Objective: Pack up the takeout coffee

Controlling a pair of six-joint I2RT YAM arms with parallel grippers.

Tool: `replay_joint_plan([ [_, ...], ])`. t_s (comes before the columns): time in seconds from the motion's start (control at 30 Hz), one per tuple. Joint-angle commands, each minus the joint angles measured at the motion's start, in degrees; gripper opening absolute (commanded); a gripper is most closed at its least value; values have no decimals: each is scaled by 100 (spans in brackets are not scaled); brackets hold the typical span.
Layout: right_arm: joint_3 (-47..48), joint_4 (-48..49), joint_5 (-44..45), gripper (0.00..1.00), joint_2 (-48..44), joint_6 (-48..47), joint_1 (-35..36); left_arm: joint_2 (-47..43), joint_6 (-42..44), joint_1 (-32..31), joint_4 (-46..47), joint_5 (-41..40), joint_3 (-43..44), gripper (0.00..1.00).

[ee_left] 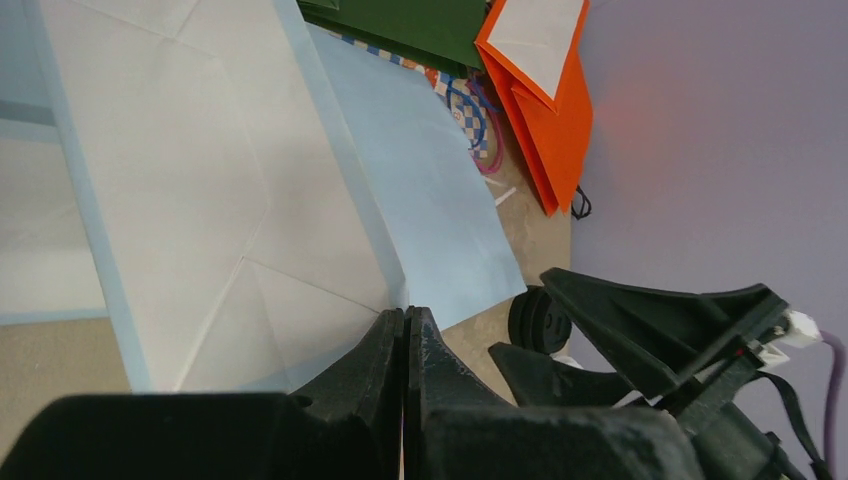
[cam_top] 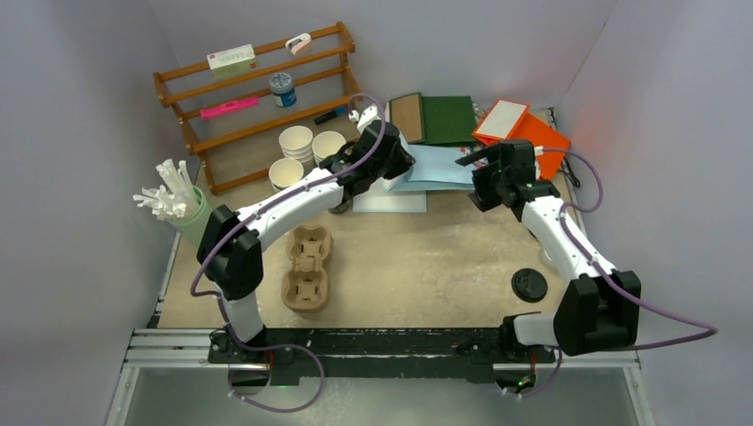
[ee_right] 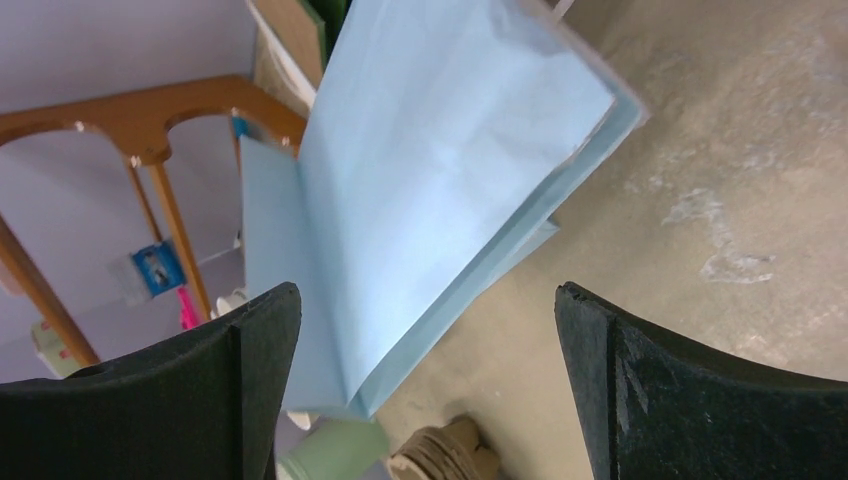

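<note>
Left gripper (ee_left: 405, 312) pressed together, pinching an edge of a pale blue paper bag (ee_right: 430, 150) at the far middle of the worktop (cam_top: 426, 257). Right gripper (ee_right: 428, 292) spread wide and holding nothing, just right of that bag, with the bag's lower end ahead of and between its fingers. Bag tilted up off the worktop and partly unfolded, with creases across its pale panel. Takeout coffee not made out in any view, so no telling where it sits, how it looks, which way it points or how its long axis runs. Far left: 3 lidless white cups (cam_top: 296, 140) in front of a wooden rack (cam_top: 257, 89). Near left: a cardboard cup carrier (cam_top: 306, 266). Near right: a black lid (cam_top: 529, 285). Far right, behind the blue bag: a green bag (cam_top: 448, 118) and an orange bag (cam_top: 542, 142).
</note>
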Motion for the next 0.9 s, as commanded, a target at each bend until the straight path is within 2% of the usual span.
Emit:
replay_joint_plan([
  [0.0,-390,436,462,98,36,202,-104,-415,-226,33,368,271,-47,0],
  [0.27,-547,943,70,96,592,262,-215,-417,-495,105,344,806,-49,0],
  [0.33,-606,1141,-24,83,630,346,-215,-415,-592,106,362,1016,-88,0],
  [0.43,-578,1246,154,57,503,289,-229,-498,-682,105,366,1217,-221,0],
  [0.6,-67,1158,359,1,105,-818,-272,-740,-398,103,86,1389,-343,0],
  [0.73,302,1266,561,0,-328,-1986,-271,-1132,-271,106,-312,1421,-719,0],
  [0.87,414,1350,353,0,-814,-2929,-272,-1722,-185,106,-586,1409,-1576,0],
])
